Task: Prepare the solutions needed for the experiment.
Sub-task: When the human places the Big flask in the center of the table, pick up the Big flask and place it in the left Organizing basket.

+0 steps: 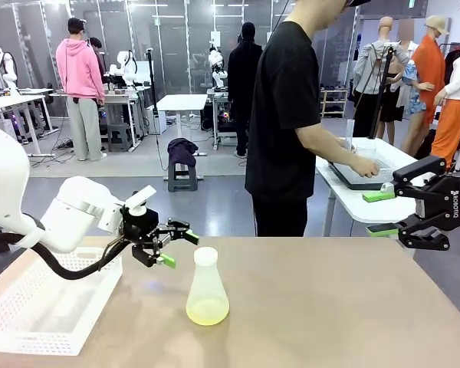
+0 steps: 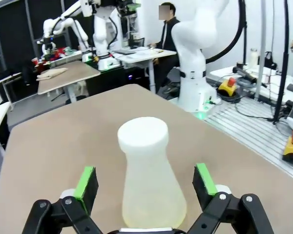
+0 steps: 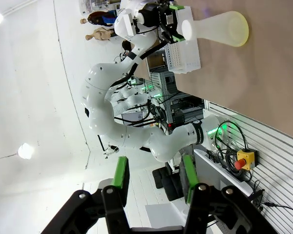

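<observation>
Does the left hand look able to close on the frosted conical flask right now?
Not yet: the left hand is open, its green pads still short of the frosted conical flask, nothing between.

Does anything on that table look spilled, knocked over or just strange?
Nothing stands out. The flask stands upright on the table with its white cap on, and the pale yellow-green liquid sits in its bottom with no puddle around it. The left gripper is open beside its neck, not touching. The white basket sits squarely at the table's left.
</observation>
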